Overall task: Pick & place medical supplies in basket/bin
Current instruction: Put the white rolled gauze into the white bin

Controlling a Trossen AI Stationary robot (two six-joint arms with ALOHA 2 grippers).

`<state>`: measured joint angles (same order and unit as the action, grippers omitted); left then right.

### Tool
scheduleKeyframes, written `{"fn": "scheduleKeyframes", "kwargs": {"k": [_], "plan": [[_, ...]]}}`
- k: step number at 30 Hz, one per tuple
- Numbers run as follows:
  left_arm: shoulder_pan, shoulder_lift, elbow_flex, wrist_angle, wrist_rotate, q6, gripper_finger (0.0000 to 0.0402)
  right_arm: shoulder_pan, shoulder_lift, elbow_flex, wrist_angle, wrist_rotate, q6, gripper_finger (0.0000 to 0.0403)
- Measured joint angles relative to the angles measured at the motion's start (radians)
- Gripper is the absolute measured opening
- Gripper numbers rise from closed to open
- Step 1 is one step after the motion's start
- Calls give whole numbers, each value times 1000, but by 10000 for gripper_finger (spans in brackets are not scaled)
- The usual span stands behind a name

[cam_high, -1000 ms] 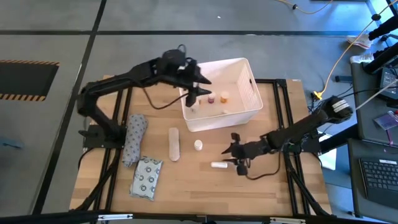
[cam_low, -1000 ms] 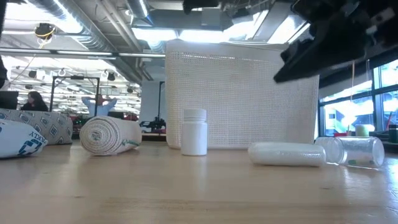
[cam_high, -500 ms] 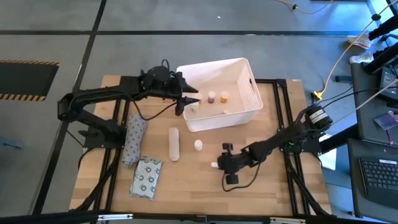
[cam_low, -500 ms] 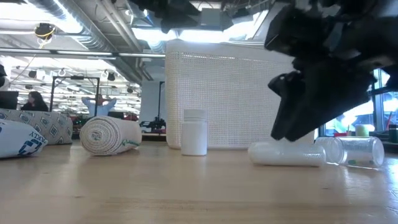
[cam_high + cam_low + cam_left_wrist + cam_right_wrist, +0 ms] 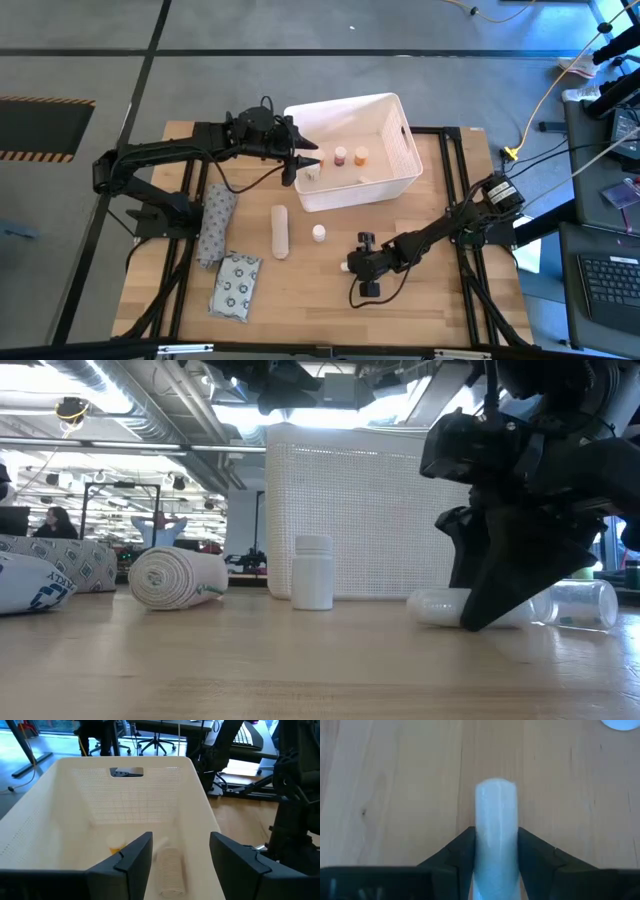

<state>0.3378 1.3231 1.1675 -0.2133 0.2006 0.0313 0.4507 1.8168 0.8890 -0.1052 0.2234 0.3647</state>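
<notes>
The white tub [image 5: 392,140] stands at the table's far side, holding a pink-capped bottle [image 5: 340,157], an orange-capped bottle [image 5: 361,156] and a white ribbed roll [image 5: 169,870]. My left gripper [image 5: 297,166] hovers open at the tub's left rim, its fingers [image 5: 135,855] pointing into the tub [image 5: 145,795]. My right gripper [image 5: 354,268] is low on the table in front of the tub, shut on a small white tube [image 5: 496,805]. A white roll [image 5: 280,231], a small white bottle [image 5: 318,233] and the ring-patterned packet [image 5: 236,285] lie on the table. My right gripper pinches the white tube [image 5: 437,607] between its two fingers [image 5: 461,845], one on each long side. It comes slanting down from the table's right, fingers lying along the tube, which sticks out ahead of the fingertips. The tube lies flat on the table.
A patterned wrapped bundle [image 5: 215,225] lies by the left edge, beside the packet. In the low view a bandage roll [image 5: 175,578] and clear vials [image 5: 585,600] lie on the table. Bare wood shows along the near edge. A person sits far off in the room behind.
My right gripper moved toward the table's left and came down over the white tube, its fingers now around it; the tube stayed on the table. My left gripper drew back from above the tub's inside to its left rim, then kept still.
</notes>
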Motion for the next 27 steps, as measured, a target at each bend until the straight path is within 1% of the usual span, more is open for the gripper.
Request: {"fn": "scheduleKeyframes", "kwargs": {"k": [3, 8, 10, 12, 16, 19, 24, 27], "plan": [[0, 0, 0, -1, 0, 0, 191, -1, -1, 0, -2, -3, -3, 115], [0, 0, 0, -4, 0, 8, 193, -3, -20, -1, -29, -9, -11, 67], [0, 1, 0, -3, 0, 8, 193, -3, -41, -5, -41, -11, -28, 58], [0, 1, 0, -3, 0, 8, 193, -3, -79, -5, -45, -12, -34, 57], [0, 1, 0, -2, 0, 8, 194, -5, -194, -4, -75, -11, -76, 69], [0, 1, 0, -15, 0, 8, 194, -23, -312, -4, -86, -3, -135, 72], [0, -8, 0, -30, 0, 42, 194, -81, -510, -3, -97, 98, -265, 64], [4, -63, -2, -19, 0, 64, 194, -146, -612, -3, -94, 125, -324, 63]]}}
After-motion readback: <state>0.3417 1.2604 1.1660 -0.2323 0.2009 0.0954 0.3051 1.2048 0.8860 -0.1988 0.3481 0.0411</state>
